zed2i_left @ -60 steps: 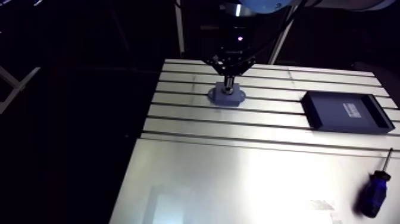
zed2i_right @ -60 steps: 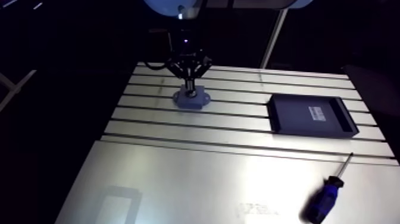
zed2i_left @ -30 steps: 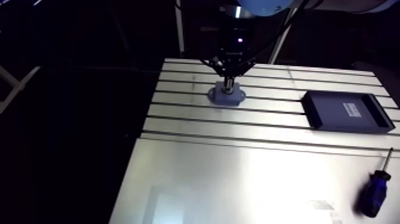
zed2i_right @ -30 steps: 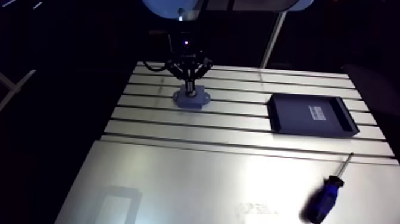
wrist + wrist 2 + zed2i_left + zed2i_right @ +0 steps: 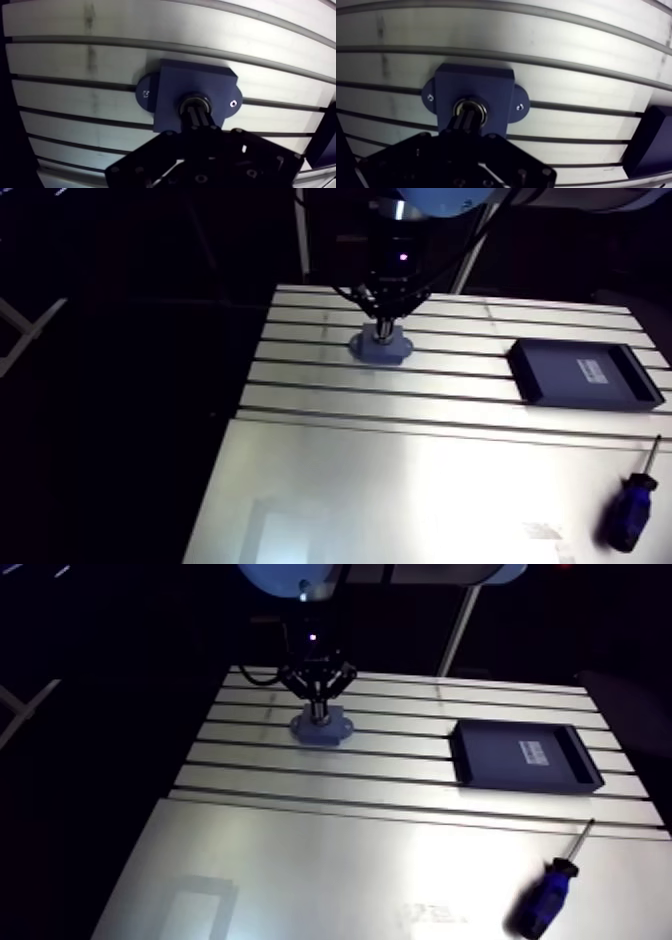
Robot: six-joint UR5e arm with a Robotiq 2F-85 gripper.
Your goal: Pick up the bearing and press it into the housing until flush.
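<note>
The pincer [image 5: 196,111] stands straight over the blue housing [image 5: 190,80], its two fingers drawn narrow, close together. Their tips come down onto the bearing [image 5: 471,102] directly beneath them. The bearing shows as a bright metal ring sitting in the round bore at the middle of the housing, and the ring looks wider than the paired fingertips, so the pincer seems to be pushing on it rather than gripping it. The housing lies flat on the slotted tabletop [image 5: 400,478], with its two screw ears showing on either side of the pincer. By this reading the pick-up and the placing in the bore are done, and the pressing is in hand. Whether the ring sits level with the housing's top face cannot be told, since the fingers hide part of it. A dark tray [image 5: 583,374] and a blue-handled screwdriver [image 5: 630,510] lie well apart from the pincer, untouched.
</note>
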